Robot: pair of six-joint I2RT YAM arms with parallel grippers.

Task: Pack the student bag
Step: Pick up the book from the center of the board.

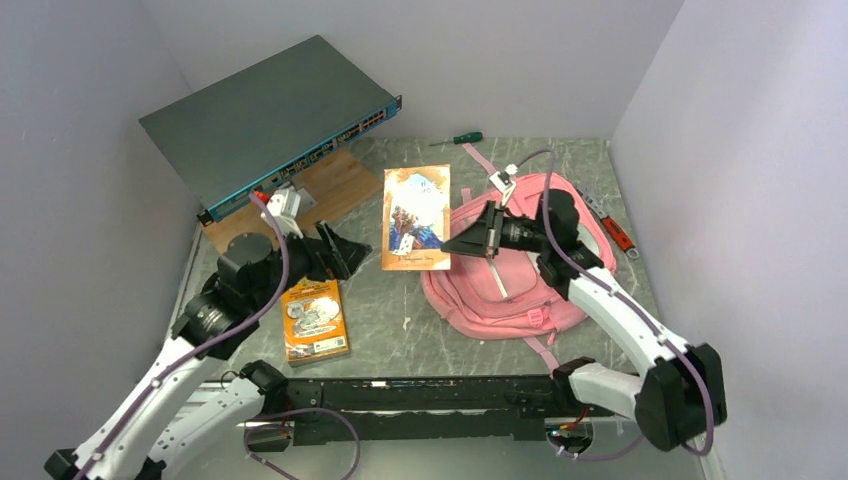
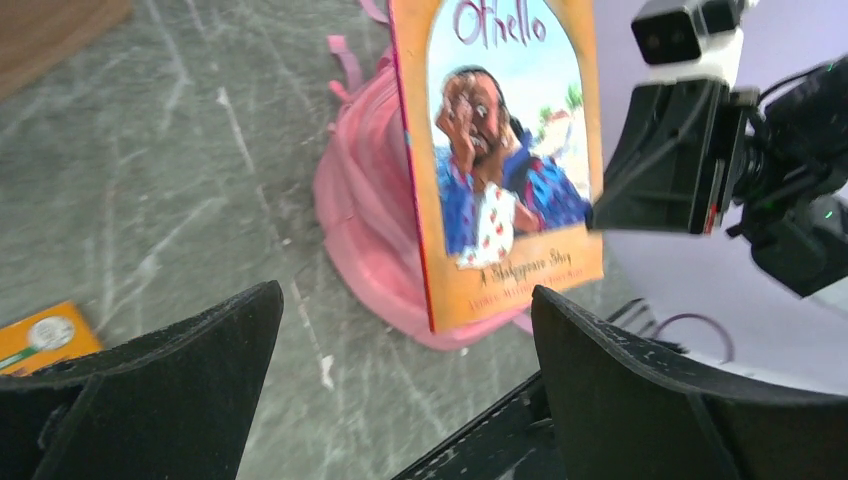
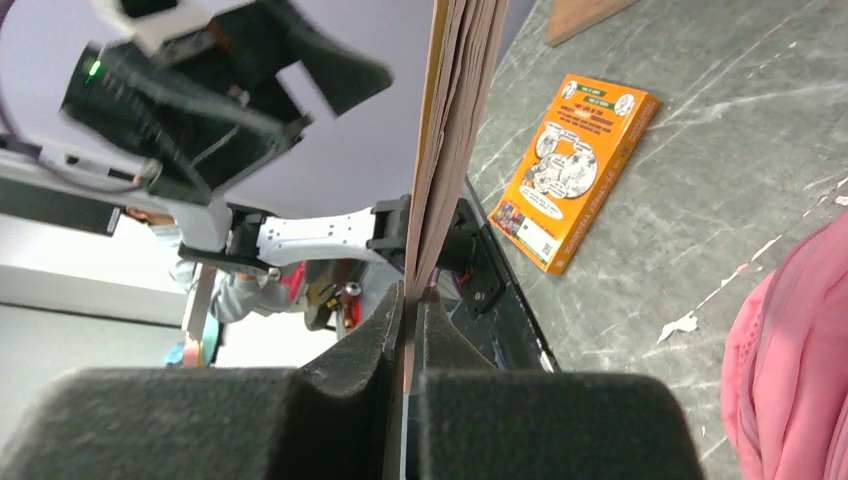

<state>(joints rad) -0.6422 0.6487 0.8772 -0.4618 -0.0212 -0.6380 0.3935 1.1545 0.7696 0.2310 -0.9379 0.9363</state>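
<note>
While our right pincer point(image 1: 455, 243) clamped the book point(image 1: 415, 215) by its edge at mid-frame, our left pincer point(image 1: 340, 252) gaped wide and empty; we saw the bag point(image 1: 495, 295) lying on the desk point(image 1: 390, 325), right of centre.

Pink student bag point(image 1: 492, 300), orange-framed Othello book point(image 1: 417, 218), orange booklet point(image 1: 315, 320), grey veined table point(image 1: 400, 320).

I see R gripper point(image 1: 464, 241) clamped on the picture book's point(image 1: 415, 218) edge, beside the pink student bag point(image 1: 510, 280). L gripper point(image 1: 338, 252) is spread wide, near the orange book point(image 1: 315, 320).
</note>
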